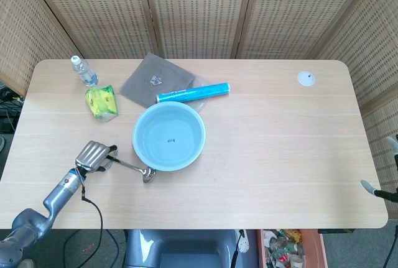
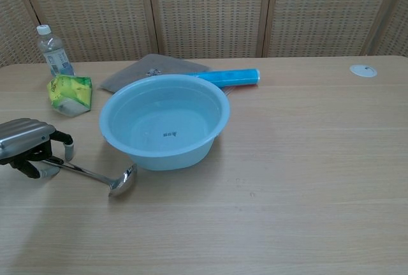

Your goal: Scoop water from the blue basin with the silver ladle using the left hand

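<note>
Chest view shows the robot's left hand (image 2: 29,146), a metal-backed hand with dark curled fingers, low at the near-left of the pale wooden table (image 2: 306,179), with its fingers wrapped about the far end of the silver ladle's (image 2: 95,176) thin handle; it looks to be grasping that handle, though how firmly the fingers close cannot be told. The ladle lies flat on the table, its handle running from the hand toward the right and its small round bowl resting just beside the near-left foot of the round blue plastic basin (image 2: 164,122), apart from the basin wall. The basin sits mid-left on the table with shallow clear water in it. From the head view the same layout reads plainly: left hand (image 1: 93,155), ladle (image 1: 132,168), basin (image 1: 168,135). The ladle appears light, rigid and smooth, so its polished stem may well slip or roll in the fingers; a hold near the handle's end, as here, gives reach over the basin rim but little control of the bowl's tilt. The basin looks light and could slide if the ladle knocks its wall. The right hand (image 1: 376,188) shows only as a sliver at the right edge of the head view, and it is open.
</note>
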